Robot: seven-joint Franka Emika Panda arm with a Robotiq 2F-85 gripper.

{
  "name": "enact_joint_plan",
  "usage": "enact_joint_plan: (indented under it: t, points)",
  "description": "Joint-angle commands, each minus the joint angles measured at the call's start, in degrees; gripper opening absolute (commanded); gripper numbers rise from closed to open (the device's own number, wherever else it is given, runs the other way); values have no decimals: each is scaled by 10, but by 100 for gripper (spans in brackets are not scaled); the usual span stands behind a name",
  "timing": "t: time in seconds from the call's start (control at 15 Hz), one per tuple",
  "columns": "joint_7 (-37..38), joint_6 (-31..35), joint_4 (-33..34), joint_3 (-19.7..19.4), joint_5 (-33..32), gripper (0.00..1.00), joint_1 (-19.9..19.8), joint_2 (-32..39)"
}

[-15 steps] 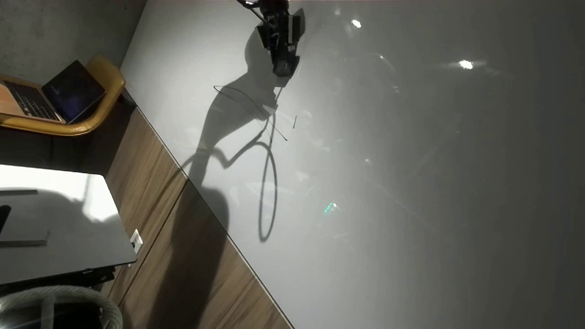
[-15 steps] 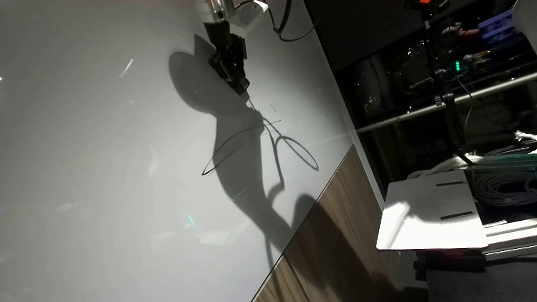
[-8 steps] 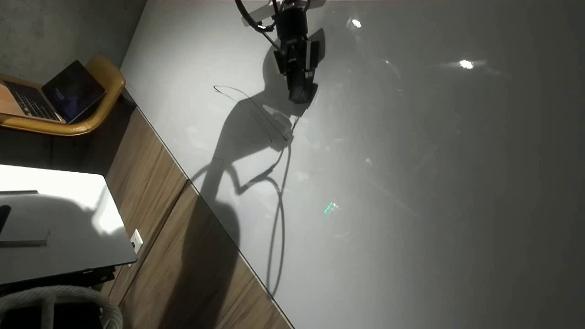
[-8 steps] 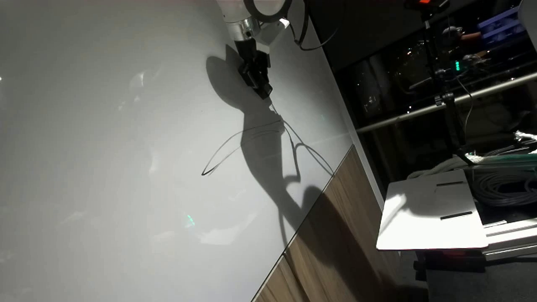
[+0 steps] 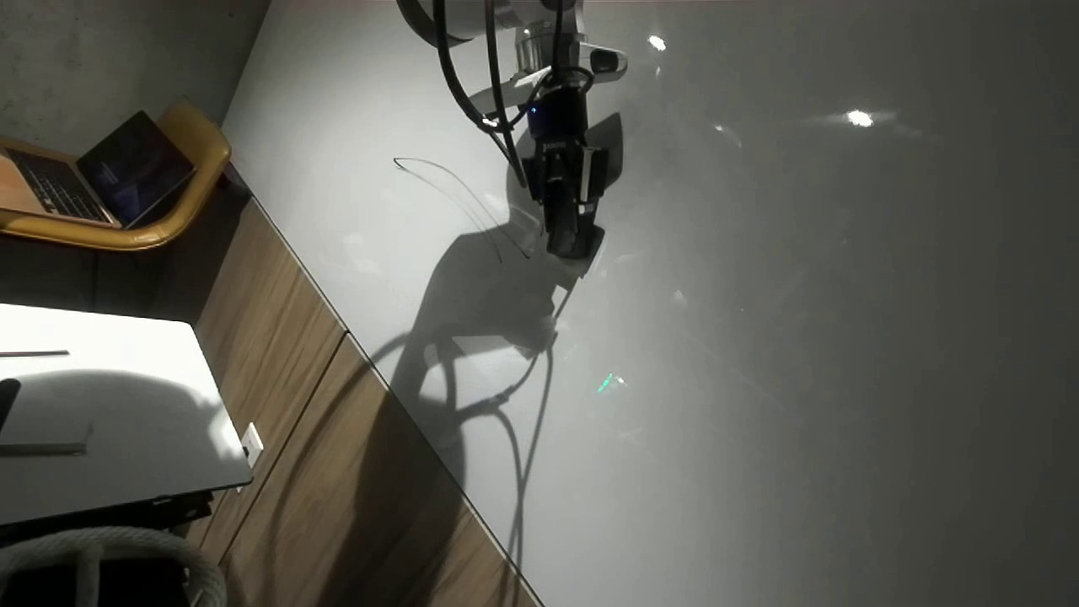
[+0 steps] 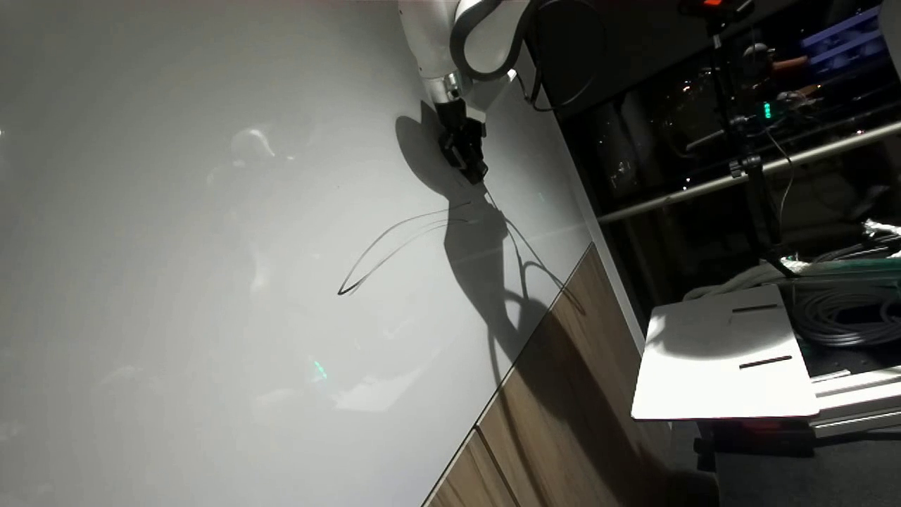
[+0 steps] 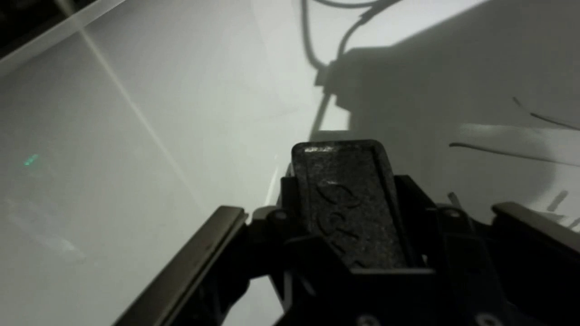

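Hard light is washing over the glossy white board [image 5: 759, 337], and wood panelling [image 5: 278, 362] is bordering it from 7 to 9 o'clock in an exterior view. Between 9 and 10 o'clock there, a laptop [image 5: 126, 177] is sitting on a yellow chair [image 5: 202, 160]. Over in an exterior view, a slotted white panel [image 6: 732, 394] is glaring at about 4 o'clock, with coiled cables [image 6: 841, 324] lying just beyond it toward 2 o'clock.

Hanging in from 12 o'clock in both exterior views, the robot arm [image 6: 428, 42] is presenting its tool [image 7: 346, 190], and look at that, the tool is clenching a dark block [image 7: 349, 206]! Its fingers [image 7: 411, 199] are pinching from 9 and 3 o'clock in the wrist view, and the block is showing raised, letter-like marks, its end pointing to 12. It isn't touching the board, but is hovering well above it.

Dark curved lines [image 7: 503, 153] are running along the board near the block, between 2 and 3 o'clock in the wrist view; in an exterior view they're lying toward 8 o'clock from it, bending to a sharp tip. Meanwhile a big shadow [image 6: 475, 246] is spilling from the tool toward 5 o'clock, and a green glint [image 6: 320, 370] is glowing farther out, near 7.
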Motion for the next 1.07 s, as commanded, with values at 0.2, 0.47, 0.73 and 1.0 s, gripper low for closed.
enact_joint_plan:
  t: [0.2,0.47,0.73,1.0]
  points:
    - [25,48,36,10,-5,30,12,71]
    - [38,36,44,23,-12,30,31,89]
    - [51,19,48,37,-16,30,55,104]
    - [67,0,61,57,-16,30,90,128]
